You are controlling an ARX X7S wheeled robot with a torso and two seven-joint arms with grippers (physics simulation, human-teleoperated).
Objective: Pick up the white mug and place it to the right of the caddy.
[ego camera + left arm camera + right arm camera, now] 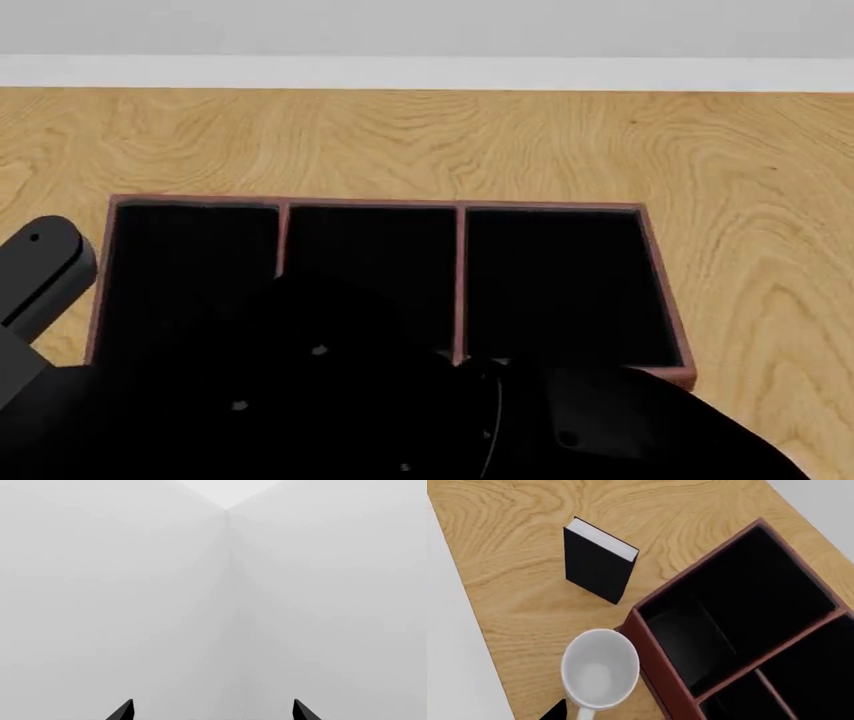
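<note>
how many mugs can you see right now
1: the white mug, upright on the table beside the caddy, near a black book. Others may be hidden behind the arms.

Bare simulated room, maybe office: wood table (pixel 561 140), blank grey walls (pixel 133 580), book (pixel 597 565), caddy (pixel 657 650).

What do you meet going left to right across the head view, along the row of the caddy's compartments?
Left arm link → the caddy's left compartment → middle compartment → right compartment → bare wooden table. The robot's dark body covers the near parts of the left and middle compartments; no mug shows in this view.
</note>
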